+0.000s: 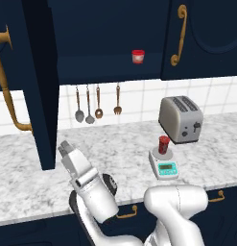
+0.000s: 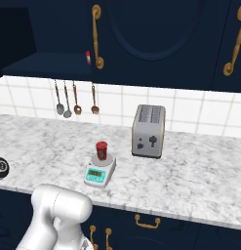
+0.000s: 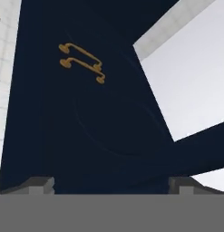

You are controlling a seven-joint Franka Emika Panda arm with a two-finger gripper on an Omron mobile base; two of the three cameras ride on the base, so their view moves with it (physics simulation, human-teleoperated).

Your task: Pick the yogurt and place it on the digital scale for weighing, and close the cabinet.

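While the yogurt (image 1: 164,144) is standing upright on the digital scale (image 1: 164,166) at centre right of the left base view, just in front of the toaster (image 1: 181,119), the gripper (image 1: 65,150) is hanging wide open and empty at lower left, near the cabinet (image 1: 41,81) door that is standing ajar.

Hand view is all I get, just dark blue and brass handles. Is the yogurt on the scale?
Observer: Yes, the yogurt stands upright on the platter of the scale.
Operator: And is everything shut up there?
Observer: No, one cabinet door stands wide open, edge-on over the counter.
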